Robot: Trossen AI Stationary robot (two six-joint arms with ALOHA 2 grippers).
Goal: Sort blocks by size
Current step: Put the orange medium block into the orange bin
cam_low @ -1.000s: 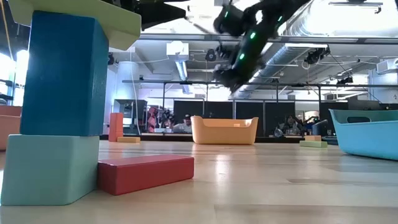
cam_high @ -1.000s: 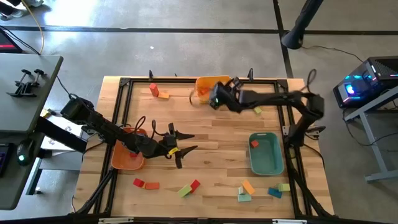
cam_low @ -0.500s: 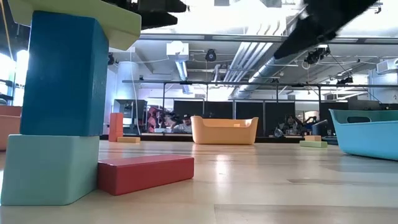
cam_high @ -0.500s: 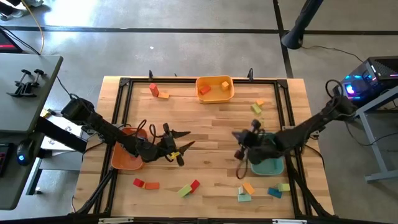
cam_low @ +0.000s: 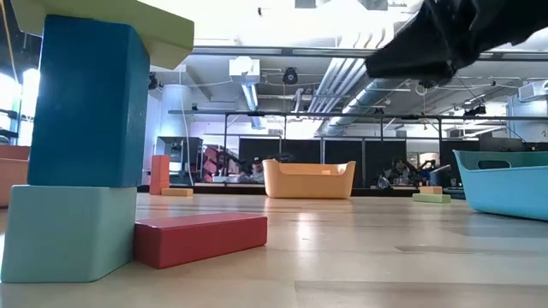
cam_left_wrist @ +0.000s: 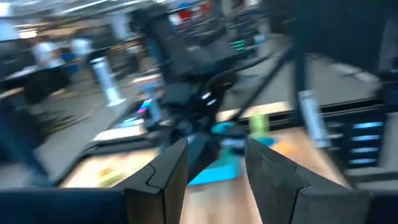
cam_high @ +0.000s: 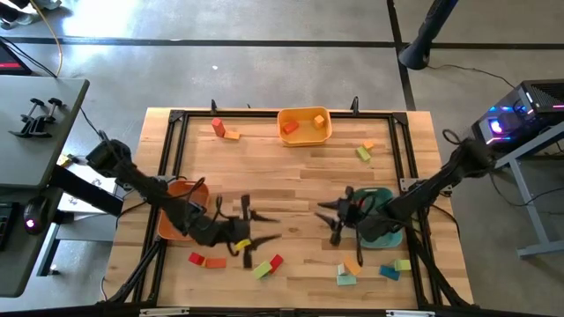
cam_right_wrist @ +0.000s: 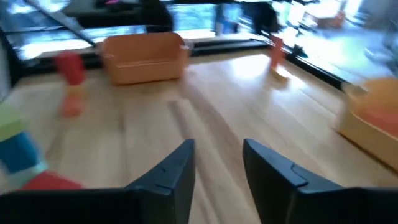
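Observation:
Small coloured blocks lie scattered on the wooden table: a red and an orange one (cam_high: 222,130) at the far left, a green and an orange one (cam_high: 364,151) at the far right, and a red and an orange one, a green and a red one (cam_high: 269,266) and several more (cam_high: 370,271) along the near edge. My left gripper (cam_high: 263,236) hovers open and empty above the near-left blocks. My right gripper (cam_high: 324,220) is open and empty just left of the teal tray (cam_high: 384,236). In both wrist views (cam_left_wrist: 214,155) (cam_right_wrist: 217,155) nothing sits between the fingers.
A yellow-orange tray (cam_high: 304,125) with a red and a yellow block stands at the far edge. An orange tray (cam_high: 179,220) lies under my left arm. In the low view a blue block (cam_low: 86,103) stands on a teal one, beside a red bar (cam_low: 201,238).
My right gripper has swung from the yellow-orange tray at the far edge toward the near edge and now sits beside the teal tray. My left gripper has gone toward the near edge, closer to the red and green blocks. The left stays open; the right has opened.

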